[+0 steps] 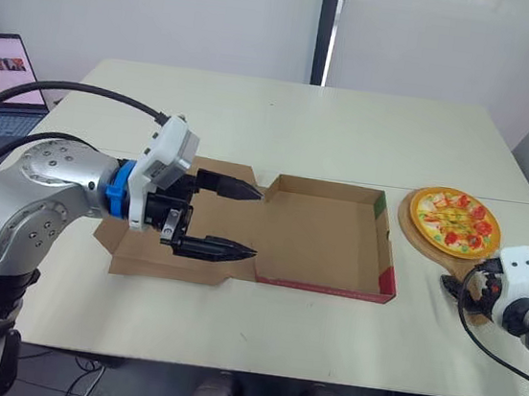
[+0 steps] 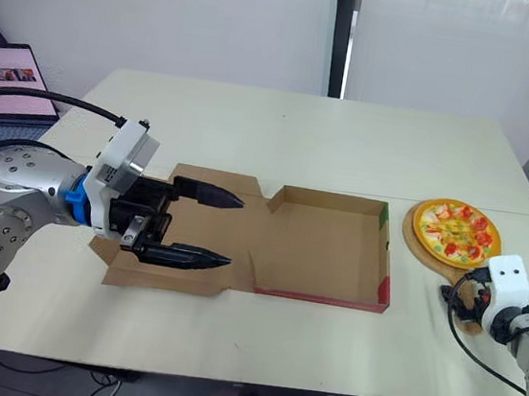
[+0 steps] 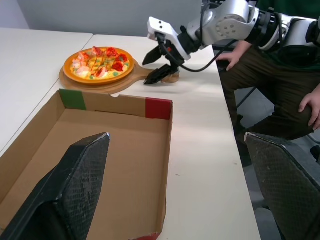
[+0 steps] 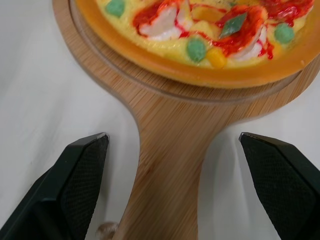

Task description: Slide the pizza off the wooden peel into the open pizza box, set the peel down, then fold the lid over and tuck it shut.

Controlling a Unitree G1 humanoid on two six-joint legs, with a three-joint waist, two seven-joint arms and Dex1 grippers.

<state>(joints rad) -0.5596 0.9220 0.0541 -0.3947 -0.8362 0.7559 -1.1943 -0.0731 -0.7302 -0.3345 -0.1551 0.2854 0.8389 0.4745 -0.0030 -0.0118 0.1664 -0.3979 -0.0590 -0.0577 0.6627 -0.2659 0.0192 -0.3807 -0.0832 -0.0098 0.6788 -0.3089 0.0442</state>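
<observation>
A pizza (image 1: 455,220) with red and green toppings lies on a round wooden peel (image 1: 426,241) at the table's right side. My right gripper (image 4: 177,190) is open, its fingers either side of the peel's handle (image 4: 165,165) without touching it. The open cardboard pizza box (image 1: 323,236) sits mid-table, its lid (image 1: 142,251) flat to the left. Over that lid my left gripper (image 1: 240,220) hovers open, pointing toward the box tray, with nothing between its fingers.
A laptop (image 1: 4,74) stands at the table's far left. In the left wrist view a seated person (image 3: 280,85) is beyond the table's right edge, a hand (image 3: 227,59) resting on a leg. A second table adjoins at the back.
</observation>
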